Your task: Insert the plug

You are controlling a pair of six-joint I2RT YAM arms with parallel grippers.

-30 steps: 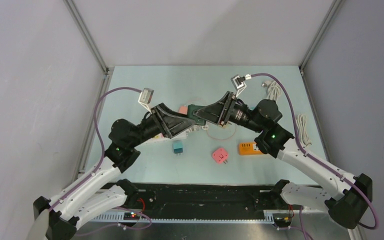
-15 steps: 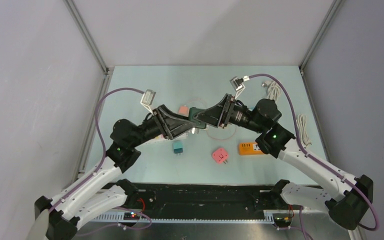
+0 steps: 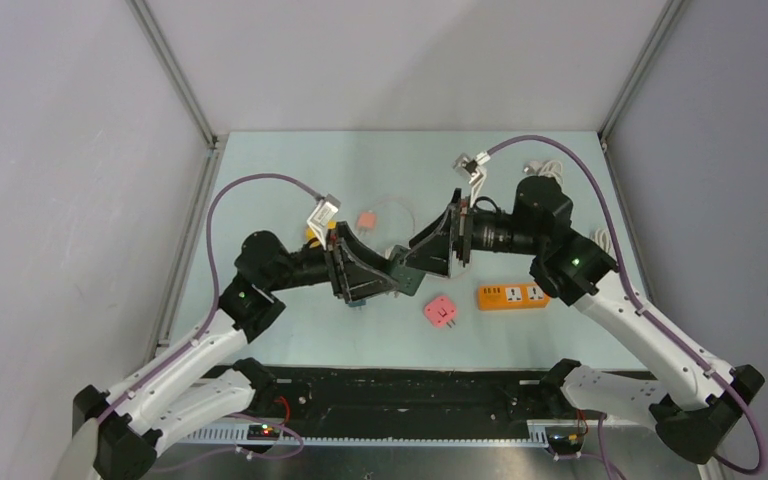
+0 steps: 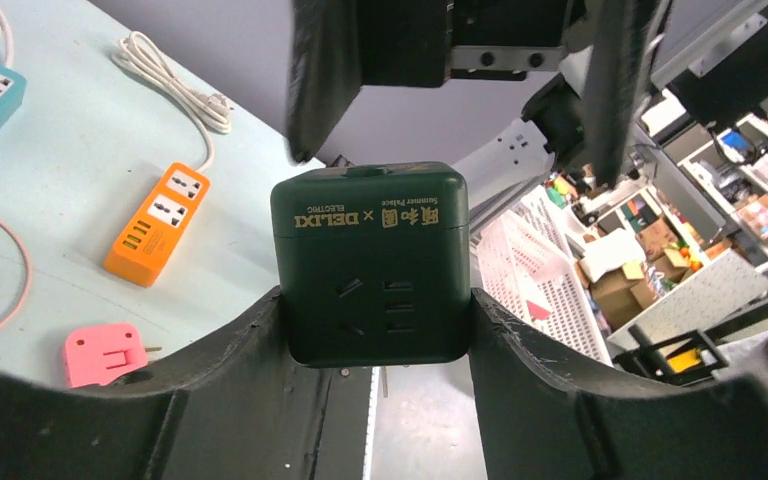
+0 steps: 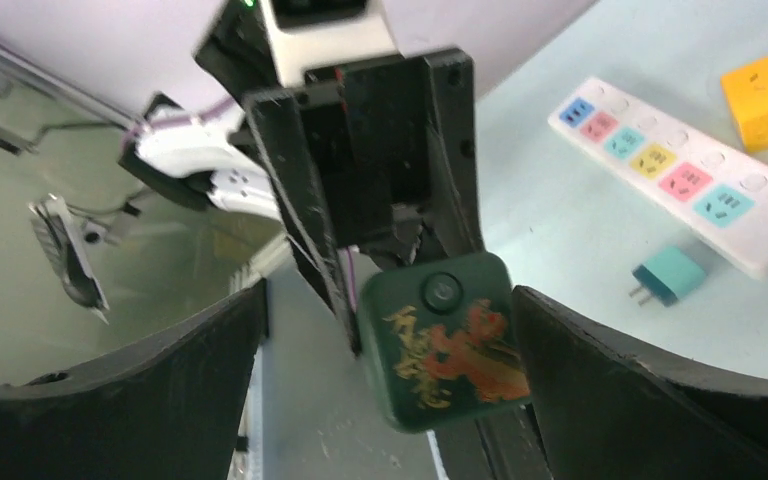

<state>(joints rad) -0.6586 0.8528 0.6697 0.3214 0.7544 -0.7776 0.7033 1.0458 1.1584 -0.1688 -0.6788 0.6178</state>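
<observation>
Your left gripper (image 4: pixel 375 300) is clamped on the dark green cube socket (image 4: pixel 370 260), holding it clear of the desk (image 3: pixel 290 170). The socket's outlet face is turned towards the left wrist camera, presumably so it is exposed for insertion. Your right gripper (image 5: pixel 390 292) stands wide apart astride the same cube and grips nothing. No plug is in hand. The pink plug (image 3: pixel 439 310) lies on the desk near the cube, and the teal plug (image 5: pixel 668 276) lies just beside the white power strip (image 5: pixel 660 170). Which plug is intended cannot be told. In my judgement, your free right gripper is to close on the cube next and take it over from the left.
</observation>
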